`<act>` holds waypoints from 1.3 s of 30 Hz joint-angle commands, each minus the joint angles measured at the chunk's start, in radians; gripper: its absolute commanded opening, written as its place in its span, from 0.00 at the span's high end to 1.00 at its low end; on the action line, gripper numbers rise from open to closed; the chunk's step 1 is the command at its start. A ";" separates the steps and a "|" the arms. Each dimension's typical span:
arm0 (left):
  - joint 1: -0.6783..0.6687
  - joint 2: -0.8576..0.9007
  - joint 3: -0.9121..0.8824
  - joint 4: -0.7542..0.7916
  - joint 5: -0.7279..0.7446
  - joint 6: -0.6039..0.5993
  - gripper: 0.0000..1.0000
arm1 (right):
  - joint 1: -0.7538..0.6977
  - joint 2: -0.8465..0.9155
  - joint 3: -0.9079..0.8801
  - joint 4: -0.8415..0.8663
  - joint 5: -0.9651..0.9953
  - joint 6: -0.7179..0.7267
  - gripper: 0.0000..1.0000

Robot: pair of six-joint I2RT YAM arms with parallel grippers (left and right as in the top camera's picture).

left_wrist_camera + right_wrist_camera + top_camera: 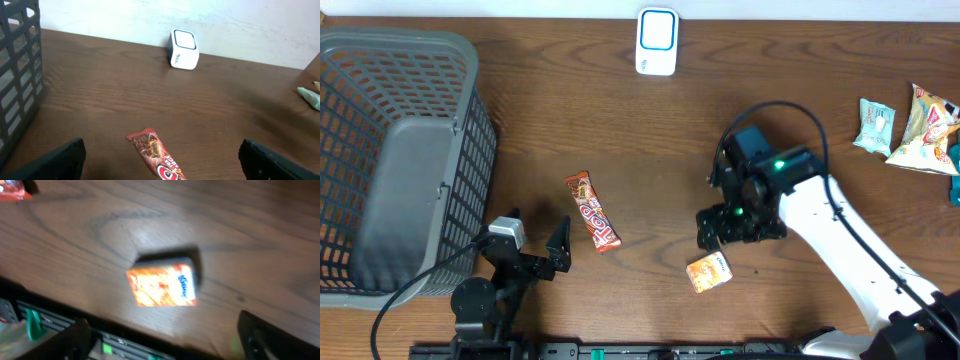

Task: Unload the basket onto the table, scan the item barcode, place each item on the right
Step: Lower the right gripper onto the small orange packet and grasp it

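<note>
Risk: packet [709, 272] lying flat near bench [620, 130] edge, possibly sliding off when pinched | right gripper [165, 337] hovering open above it | left gripper [534, 240] sitting open near bar [592, 211] | barcode not showing

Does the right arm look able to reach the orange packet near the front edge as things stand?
Probably yes. The right claw hangs open just above the orange packet, which lies flat and alone on the table with nothing between them.
</note>
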 commanded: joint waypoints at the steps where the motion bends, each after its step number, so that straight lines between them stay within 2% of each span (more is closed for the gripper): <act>1: 0.002 -0.001 -0.016 -0.025 -0.003 0.017 0.02 | 0.005 -0.004 -0.077 0.080 -0.112 -0.030 0.25; 3: 0.002 -0.001 -0.016 -0.025 -0.002 0.017 0.02 | 0.005 -0.004 -0.126 0.143 -0.101 -0.030 0.39; 13: 0.002 -0.001 -0.016 -0.025 -0.002 0.017 0.02 | 0.005 -0.004 -0.338 0.418 -0.056 -0.025 0.32; 20: 0.002 -0.001 -0.016 -0.025 -0.002 0.017 0.02 | 0.005 -0.004 -0.378 0.449 -0.018 -0.026 0.40; 27: 0.002 -0.001 -0.016 -0.025 -0.003 0.017 0.02 | 0.005 -0.004 -0.403 0.451 -0.018 -0.025 0.59; 29: 0.002 -0.001 -0.016 -0.025 -0.002 0.017 0.02 | 0.005 -0.004 -0.406 0.455 -0.019 -0.025 0.73; 32: 0.002 -0.001 -0.016 -0.025 -0.002 0.017 0.02 | 0.005 -0.004 -0.406 0.455 -0.019 -0.025 0.76; 33: 0.002 -0.001 -0.016 -0.025 -0.002 0.017 0.02 | 0.005 -0.004 -0.406 0.455 -0.019 -0.026 0.81; 35: 0.002 -0.001 -0.016 -0.025 -0.002 0.017 0.02 | 0.005 -0.004 -0.406 0.457 -0.036 -0.026 0.98; 39: 0.002 -0.001 -0.016 -0.025 -0.003 0.017 0.02 | 0.004 -0.004 -0.405 0.496 -0.153 -0.025 0.99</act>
